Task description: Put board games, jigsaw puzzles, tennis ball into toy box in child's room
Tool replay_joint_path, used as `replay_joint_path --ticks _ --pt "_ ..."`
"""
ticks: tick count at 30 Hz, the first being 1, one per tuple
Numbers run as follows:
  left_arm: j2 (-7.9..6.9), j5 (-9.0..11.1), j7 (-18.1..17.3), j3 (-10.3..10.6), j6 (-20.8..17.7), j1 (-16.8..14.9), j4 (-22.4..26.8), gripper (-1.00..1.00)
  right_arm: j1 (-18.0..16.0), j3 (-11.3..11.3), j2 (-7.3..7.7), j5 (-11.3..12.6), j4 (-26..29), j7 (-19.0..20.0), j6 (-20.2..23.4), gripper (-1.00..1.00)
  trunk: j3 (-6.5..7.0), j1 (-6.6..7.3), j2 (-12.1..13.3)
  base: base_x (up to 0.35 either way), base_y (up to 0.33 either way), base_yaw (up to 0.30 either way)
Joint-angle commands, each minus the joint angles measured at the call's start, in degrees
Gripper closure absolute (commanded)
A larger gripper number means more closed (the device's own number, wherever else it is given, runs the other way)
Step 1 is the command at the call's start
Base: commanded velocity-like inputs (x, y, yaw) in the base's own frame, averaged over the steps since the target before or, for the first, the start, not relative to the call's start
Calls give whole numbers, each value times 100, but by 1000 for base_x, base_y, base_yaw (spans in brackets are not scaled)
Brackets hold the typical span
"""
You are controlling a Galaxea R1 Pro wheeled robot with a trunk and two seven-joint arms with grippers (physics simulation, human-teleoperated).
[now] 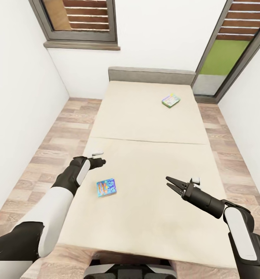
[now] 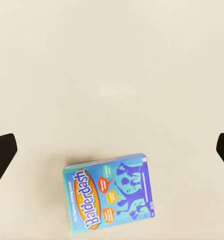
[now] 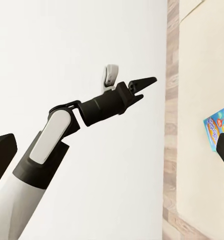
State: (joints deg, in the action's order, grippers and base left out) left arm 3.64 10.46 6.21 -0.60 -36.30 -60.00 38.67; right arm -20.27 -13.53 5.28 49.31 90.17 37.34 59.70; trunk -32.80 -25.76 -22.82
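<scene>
Blue board game (image 1: 106, 187) lying flat on the cream bed (image 1: 145, 217), lower left of centre in the head view; cover title "Balderdash" legible in the left wrist view (image 2: 109, 193). Second board game (image 1: 170, 100), white-green, resting flat toward the upper right of the mattress, well apart from the first.

Left gripper (image 1: 99, 162) poised above and just beyond the blue box, empty; dark fingertips (image 2: 2, 152) at both frame edges of the wrist view, so spread wide, with the box low between them and off centre. Right gripper (image 1: 172, 185) at lower right of the head view, fingers spread wide, holding nothing.

Judged: a light, rigid cardboard box with a smooth printed lid, likely slippery. Flat on a soft mattress, leaving little edge to get under. Best taken across the narrower span, pads on opposite side walls, pressed down a little into the bedding. Risk of lid flexing or sliding if pinched by a corner.
</scene>
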Motion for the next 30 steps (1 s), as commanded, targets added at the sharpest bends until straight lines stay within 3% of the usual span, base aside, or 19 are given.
replay_joint_path --ticks 1,20,30 --pt "16 59 47 -5 -26 -3 7 -100 -4 -8 0 -26 1 38 30 -100 -17 -3 -10 0 0 69" --pt "104 53 47 -2 -27 -3 9 -100 -4 -9 0 -26 -7 45 10 -100 -196 -3 -10 0 0 49" --pt "98 53 47 -3 -31 -3 9 -100 -3 -9 0 -26 -8 45 -1 -100 -287 -3 -10 0 0 -75"
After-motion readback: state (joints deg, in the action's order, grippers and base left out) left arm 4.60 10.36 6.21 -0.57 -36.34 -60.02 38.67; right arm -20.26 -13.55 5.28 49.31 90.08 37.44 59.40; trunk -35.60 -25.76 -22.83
